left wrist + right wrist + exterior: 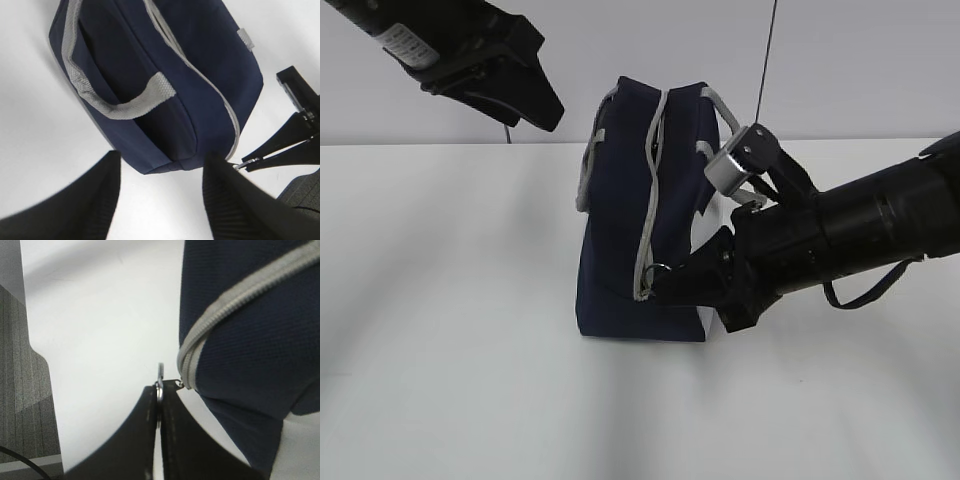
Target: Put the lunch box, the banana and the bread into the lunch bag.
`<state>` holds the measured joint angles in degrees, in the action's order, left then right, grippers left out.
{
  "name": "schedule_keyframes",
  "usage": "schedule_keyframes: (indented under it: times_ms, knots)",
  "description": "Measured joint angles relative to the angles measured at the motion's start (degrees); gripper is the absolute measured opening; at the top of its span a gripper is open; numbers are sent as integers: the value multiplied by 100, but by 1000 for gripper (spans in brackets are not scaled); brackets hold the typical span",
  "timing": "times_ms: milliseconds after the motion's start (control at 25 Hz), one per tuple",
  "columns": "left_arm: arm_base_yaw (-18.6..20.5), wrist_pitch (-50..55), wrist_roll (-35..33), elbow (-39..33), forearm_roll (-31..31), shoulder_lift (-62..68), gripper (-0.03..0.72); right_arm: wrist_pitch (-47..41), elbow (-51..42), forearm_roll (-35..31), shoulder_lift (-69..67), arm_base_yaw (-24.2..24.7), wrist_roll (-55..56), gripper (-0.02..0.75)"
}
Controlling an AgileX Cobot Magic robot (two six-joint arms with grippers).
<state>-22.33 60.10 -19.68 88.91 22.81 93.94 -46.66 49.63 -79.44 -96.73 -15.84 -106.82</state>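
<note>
The navy lunch bag (625, 210) stands upright on the white table, its white side panel (715, 225) toward the right arm. A grey zipper (210, 85) runs over the top and down one end, and looks open near its lower end. My right gripper (160, 390) is shut on the metal ring pull (160, 376) at the zipper's lower end, low on the bag (245, 335); the exterior view shows the same grip (662, 280). My left gripper (548, 108) hangs open and empty above and left of the bag (165, 60). The lunch box, banana and bread are out of view.
Grey webbing handles (125, 105) lie against the bag's sides. A thin black cable (767, 50) hangs behind the bag. In the right wrist view the table's edge (42, 390) runs down the left, with grey floor beyond it.
</note>
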Motion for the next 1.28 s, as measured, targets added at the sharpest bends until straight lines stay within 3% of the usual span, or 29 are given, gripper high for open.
schedule_keyframes:
  times_ms: [560, 1000, 1280]
  knots:
    - [0, -342, -262, -184, 191, -376, 379, 0, 411, 42, 358, 0, 236, -16]
    - [0, -1315, -2235, -2260, 1853, -1226, 379, 0, 945, 115, 358, 0, 373, -16]
    - [0, -1540, -3147, -2838, 2723, -1287, 379, 72, 1245, 137, 358, 0, 384, -16]
